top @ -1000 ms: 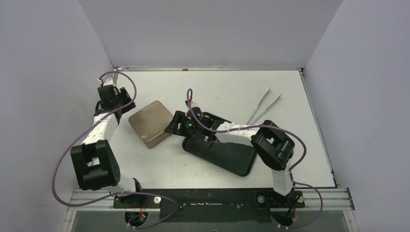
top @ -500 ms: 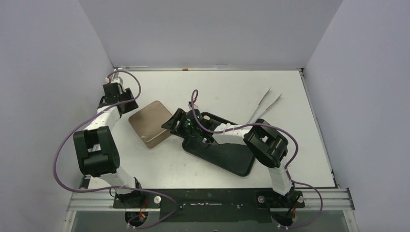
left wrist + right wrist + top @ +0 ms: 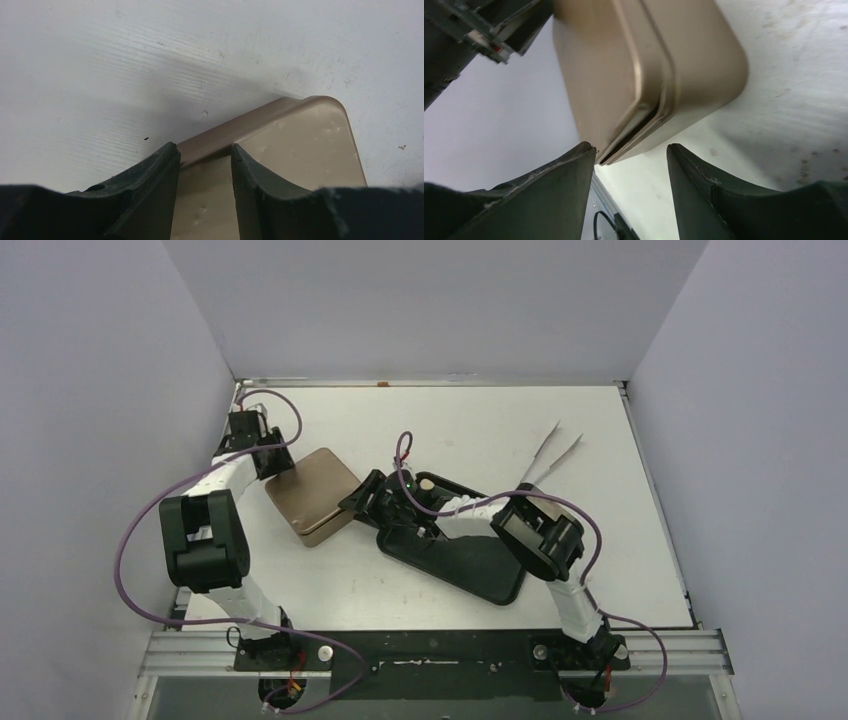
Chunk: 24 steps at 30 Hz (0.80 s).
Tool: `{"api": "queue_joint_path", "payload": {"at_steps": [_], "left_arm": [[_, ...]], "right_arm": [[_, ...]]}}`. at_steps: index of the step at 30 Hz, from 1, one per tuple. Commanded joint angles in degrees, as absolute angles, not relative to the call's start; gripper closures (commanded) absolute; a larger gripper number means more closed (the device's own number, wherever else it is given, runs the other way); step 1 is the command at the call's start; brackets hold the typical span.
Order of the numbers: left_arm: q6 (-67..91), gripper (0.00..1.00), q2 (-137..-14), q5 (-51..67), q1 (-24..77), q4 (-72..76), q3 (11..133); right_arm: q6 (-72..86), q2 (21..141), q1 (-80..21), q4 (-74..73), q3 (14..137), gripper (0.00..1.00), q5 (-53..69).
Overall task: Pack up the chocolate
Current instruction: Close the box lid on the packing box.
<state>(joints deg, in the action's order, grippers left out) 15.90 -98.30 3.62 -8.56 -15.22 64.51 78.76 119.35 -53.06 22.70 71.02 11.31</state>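
Where pale walls [image 3: 430, 300] box the scuffed white table [image 3: 470, 425], right gripper [image 3: 631, 152] gapes at the tin [image 3: 649, 65]; left gripper [image 3: 204, 150] narrow, seemingly empty.

The white table [image 3: 450, 430] carries a gold tin [image 3: 316, 495], a black tray [image 3: 482, 570] and tongs [image 3: 548, 462].

I'm seeing the gold-brown tin [image 3: 315, 497] sitting left of centre on the white table [image 3: 470, 425]. My left gripper [image 3: 280, 464] is hanging at the tin's upper-left corner, and my right gripper [image 3: 357, 503] is reaching in at its right corner. A black tray [image 3: 470, 565] is lying at centre under the right arm. Metal tongs [image 3: 549, 456] are lying at upper right.
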Motion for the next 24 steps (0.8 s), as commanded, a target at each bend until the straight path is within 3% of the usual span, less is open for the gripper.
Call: {"api": "queue_joint_path", "payload": {"at_steps": [1,14,24], "left_arm": [[15.9,0.60,-98.2,1.7,-6.5,-19.3,66.6],[17.9,0.61,-93.7,2.8,-5.8,-19.2,63.6],[18.4,0.51,-91.0,5.0,-6.0,-21.1,62.0]], "right_arm": [[79.4,121.1,-51.7,26.4,73.3,0.45,10.7],[79.9,121.9,-50.7,29.1,70.8,0.54,10.9],[78.0,123.1,-50.3,27.1,70.4,0.84,8.7]]}}
